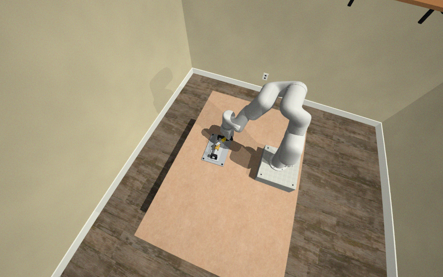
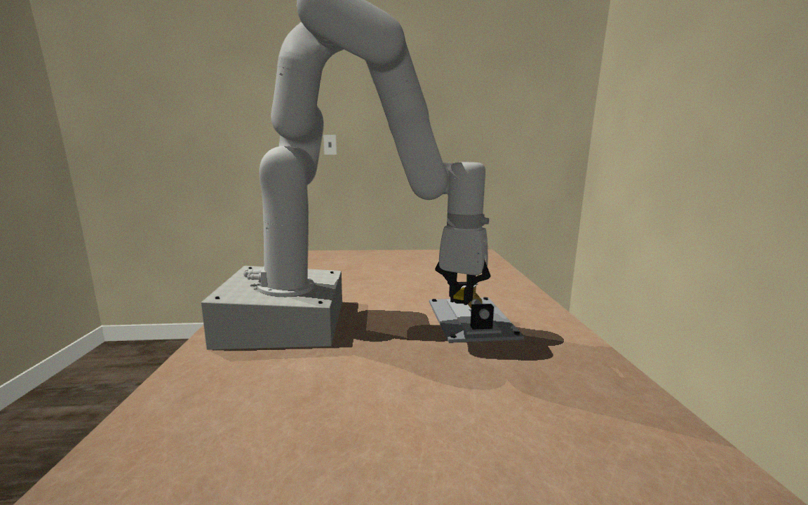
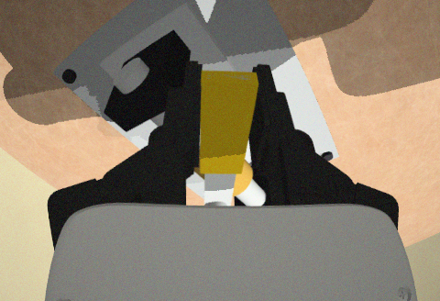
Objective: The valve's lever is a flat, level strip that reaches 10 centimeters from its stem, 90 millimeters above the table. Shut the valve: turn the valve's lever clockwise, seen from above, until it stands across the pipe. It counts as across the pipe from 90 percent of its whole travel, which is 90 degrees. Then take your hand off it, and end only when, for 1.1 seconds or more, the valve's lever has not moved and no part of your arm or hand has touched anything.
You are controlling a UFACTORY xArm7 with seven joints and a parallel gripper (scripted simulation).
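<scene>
The valve sits on a grey baseplate (image 1: 215,152) on the tan table, left of the arm's base; it also shows in the exterior view (image 2: 475,321). Its yellow lever (image 3: 225,120) is a flat strip held between my black fingers. My gripper (image 3: 225,86) is shut on the lever, pointing straight down over the plate's far end (image 2: 462,290). In the overhead view the lever (image 1: 219,144) lies at a slant to the light pipe (image 1: 212,151). A black pipe block (image 3: 147,81) lies left of the fingers. The stem is mostly hidden under the lever.
The arm's grey base block (image 1: 278,172) stands on the table to the right of the valve. The table's left edge (image 1: 168,161) is close to the baseplate, with the wall beyond it.
</scene>
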